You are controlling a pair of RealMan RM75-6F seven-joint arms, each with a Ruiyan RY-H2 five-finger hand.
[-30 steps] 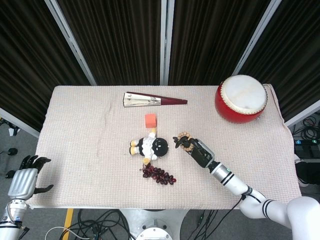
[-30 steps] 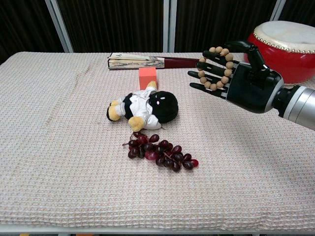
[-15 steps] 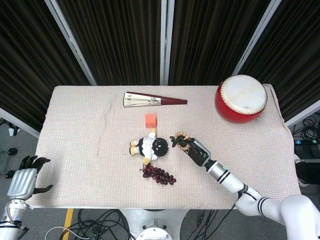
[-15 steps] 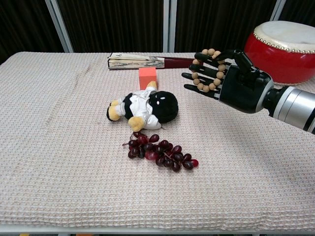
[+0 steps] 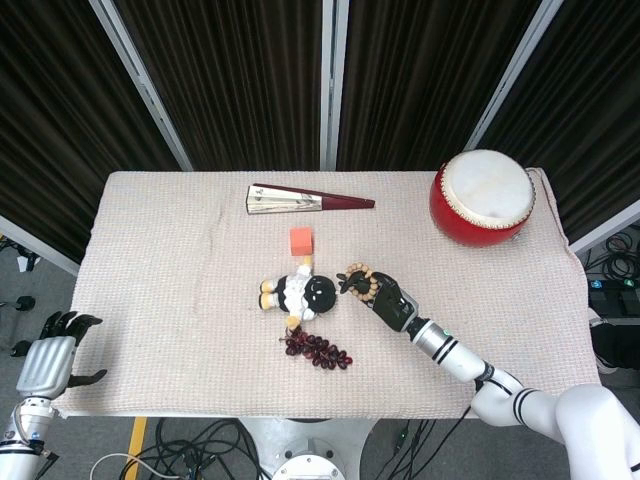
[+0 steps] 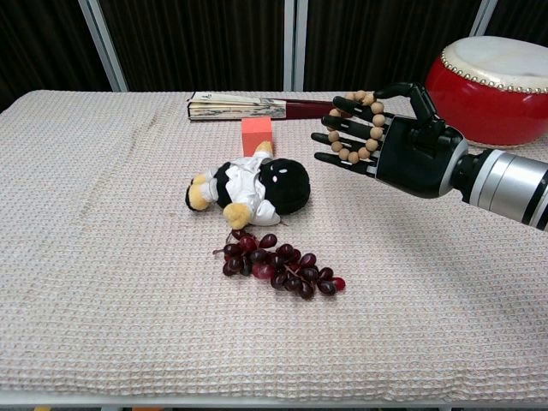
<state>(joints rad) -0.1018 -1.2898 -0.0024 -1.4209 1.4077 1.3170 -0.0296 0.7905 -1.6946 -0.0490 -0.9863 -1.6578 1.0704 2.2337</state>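
Carrying a wooden bead bracelet (image 6: 360,127) looped loosely over spread fingers, right robot hand (image 6: 396,145) hovers above the counter (image 6: 103,257), just right of the plush doll (image 6: 248,187). Risk: nothing pinches it, so tilting could slide beads off. Left robot hand (image 5: 45,358) sits off-counter, spread, holding nothing.

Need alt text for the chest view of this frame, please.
The right hand holds a wooden bead bracelet looped over its fingers, above the cloth-covered table, right of a plush doll. Dark red grapes lie before the doll; an orange block, folded fan and red drum behind.
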